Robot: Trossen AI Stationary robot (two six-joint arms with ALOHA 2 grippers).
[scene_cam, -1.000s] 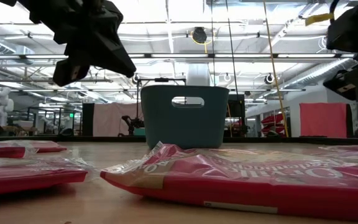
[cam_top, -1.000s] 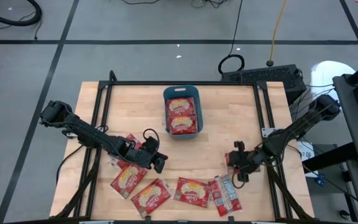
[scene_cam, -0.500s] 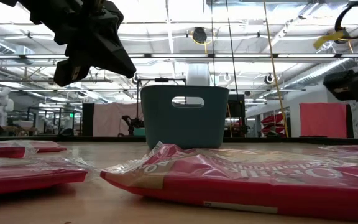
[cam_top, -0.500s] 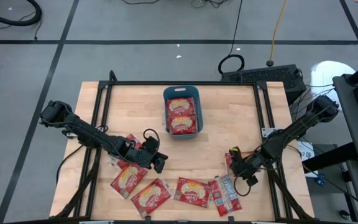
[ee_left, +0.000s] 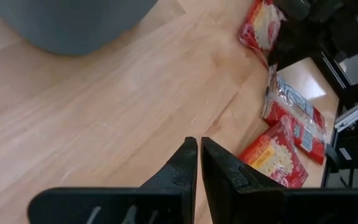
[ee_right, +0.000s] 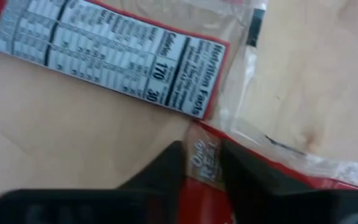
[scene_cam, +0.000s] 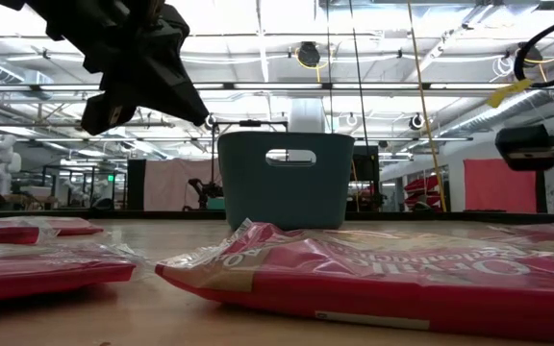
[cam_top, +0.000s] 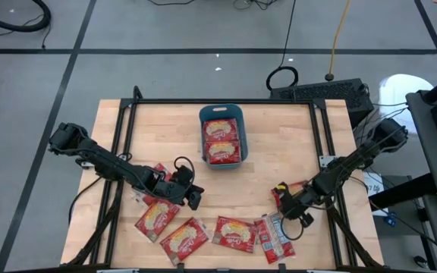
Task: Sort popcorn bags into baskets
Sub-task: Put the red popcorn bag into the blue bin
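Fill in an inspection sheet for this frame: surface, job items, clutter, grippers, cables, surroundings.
Surface: wooden table inside a black frame.
Job items: teal basket at the far middle, two popcorn bags inside; six or so more bags lie loose along the near edge, one label side up.
Clutter: nothing seen.
Grippers: left gripper shut and empty, above the table near the loose bags; right gripper low at a red bag's edge, its fingers on either side of it.
Cables: black loop and a yellow line on the floor beyond the table.
Surroundings: grey floor, equipment to the right.
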